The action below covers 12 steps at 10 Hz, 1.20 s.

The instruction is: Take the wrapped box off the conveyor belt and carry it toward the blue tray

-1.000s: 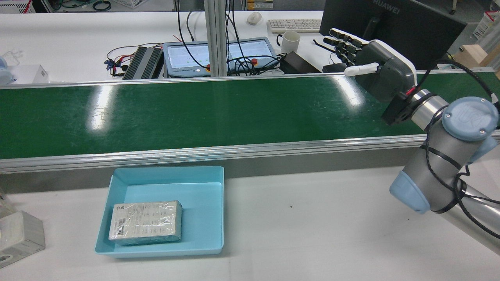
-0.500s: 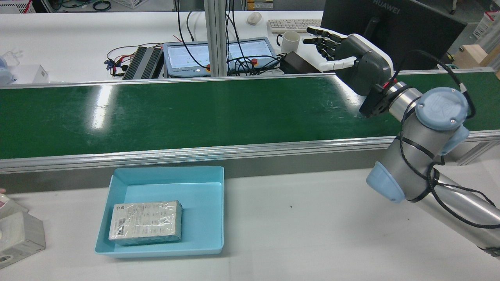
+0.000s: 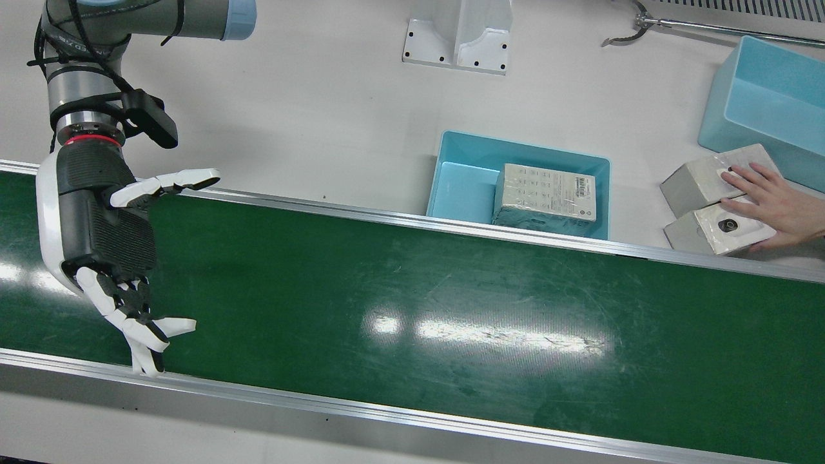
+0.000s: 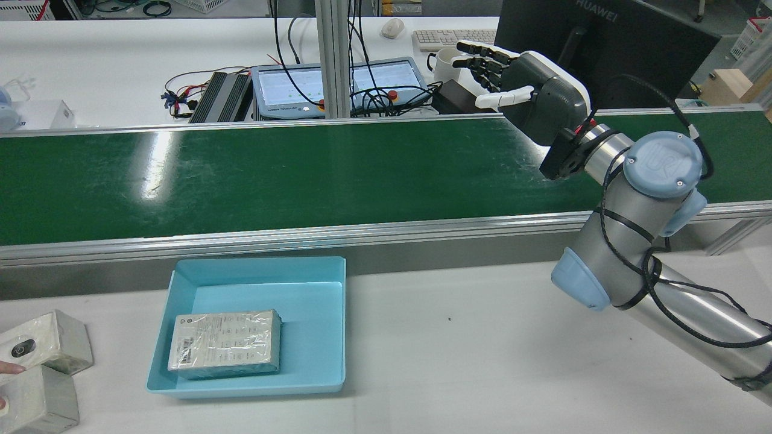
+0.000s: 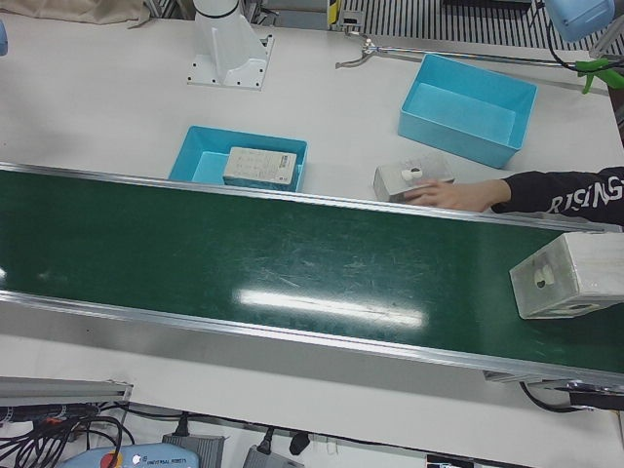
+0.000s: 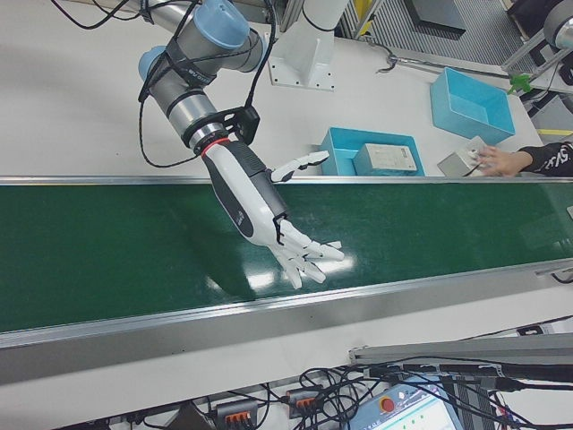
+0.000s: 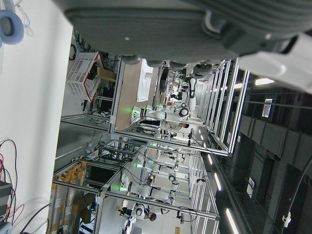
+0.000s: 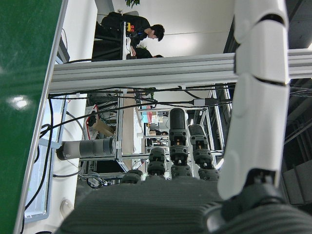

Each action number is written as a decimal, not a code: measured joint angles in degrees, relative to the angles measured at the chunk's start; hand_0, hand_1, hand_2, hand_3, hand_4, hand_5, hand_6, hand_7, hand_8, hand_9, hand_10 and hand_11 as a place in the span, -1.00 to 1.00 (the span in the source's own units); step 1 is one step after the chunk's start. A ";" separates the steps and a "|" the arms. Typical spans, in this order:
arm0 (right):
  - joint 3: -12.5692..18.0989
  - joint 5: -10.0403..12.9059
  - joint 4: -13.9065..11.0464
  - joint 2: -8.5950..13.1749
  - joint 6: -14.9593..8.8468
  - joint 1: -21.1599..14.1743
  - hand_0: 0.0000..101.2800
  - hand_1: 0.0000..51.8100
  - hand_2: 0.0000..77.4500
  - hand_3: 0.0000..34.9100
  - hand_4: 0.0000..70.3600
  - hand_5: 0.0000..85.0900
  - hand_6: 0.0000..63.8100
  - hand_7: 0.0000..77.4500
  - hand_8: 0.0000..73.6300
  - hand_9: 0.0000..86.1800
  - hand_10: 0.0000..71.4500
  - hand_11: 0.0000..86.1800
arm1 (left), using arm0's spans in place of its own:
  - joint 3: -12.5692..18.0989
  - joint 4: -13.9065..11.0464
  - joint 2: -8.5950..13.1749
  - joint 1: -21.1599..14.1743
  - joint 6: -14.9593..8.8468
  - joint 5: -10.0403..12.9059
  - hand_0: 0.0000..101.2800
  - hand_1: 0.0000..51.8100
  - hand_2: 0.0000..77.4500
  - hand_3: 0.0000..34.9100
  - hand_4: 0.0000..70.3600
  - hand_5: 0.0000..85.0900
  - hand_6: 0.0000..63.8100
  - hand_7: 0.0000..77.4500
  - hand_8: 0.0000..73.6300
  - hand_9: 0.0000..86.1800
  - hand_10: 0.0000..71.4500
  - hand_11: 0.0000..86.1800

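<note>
Over conveyor belt (image 3: 399, 303) | R hand (image 3: 106, 225) hovers, fingers spread, holds nothing | L hand (image 7: 195, 24) state unclear (only its own cam shows it) | wrapped box (image 4: 224, 342) lies in blue tray (image 4: 313, 271) | person's hand (image 3: 776, 203) on grey boxes (image 3: 712, 193) beside belt

White desk (image 4: 120, 54) behind; monitor (image 4: 603, 42) at right.

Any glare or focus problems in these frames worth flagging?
Front view: bright lamp reflections streak the conveyor belt mid-frame. Rear view: two glare patches on the belt, left and near the right hand. Right hand view: sideways, the hand's own fingers loom close and soft. Left-front view: bright lamp reflection on the belt, sharp.
</note>
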 joint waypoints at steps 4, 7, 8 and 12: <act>-0.05 -0.02 0.01 -0.12 0.05 -0.08 -0.07 -0.56 -0.80 -1.00 -0.44 -0.72 -0.57 -0.27 -0.78 -0.73 -0.98 -0.96 | 0.00 0.00 0.00 0.00 0.00 0.00 -1.00 -1.00 -0.97 -1.00 -1.00 -0.97 -0.98 -0.99 -0.99 -0.99 -0.98 -0.99; -0.17 -1.17 0.06 -0.23 0.20 0.20 -0.07 -0.56 -0.80 -1.00 -0.38 -0.68 -0.57 -0.31 -0.88 -0.85 -0.98 -0.97 | 0.00 0.00 0.00 0.00 0.00 0.00 -1.00 -1.00 -0.97 -1.00 -1.00 -0.97 -0.98 -0.99 -0.99 -0.99 -1.00 -0.99; -0.17 -1.39 0.08 -0.22 0.27 0.25 -0.07 -0.56 -0.80 -1.00 -0.38 -0.68 -0.57 -0.31 -0.88 -0.85 -1.00 -0.97 | 0.00 0.00 0.00 0.00 0.00 0.00 -1.00 -1.00 -0.97 -1.00 -1.00 -0.97 -0.98 -0.99 -0.99 -0.99 -0.98 -0.99; 0.15 -1.66 0.06 -0.29 0.37 0.40 -0.08 -0.47 -0.83 -1.00 -0.53 -0.73 -0.68 -0.37 -0.87 -0.82 -1.00 -0.97 | 0.00 0.00 0.00 0.00 0.00 0.00 -1.00 -1.00 -0.97 -1.00 -1.00 -0.97 -1.00 -0.99 -0.99 -0.99 -0.98 -0.99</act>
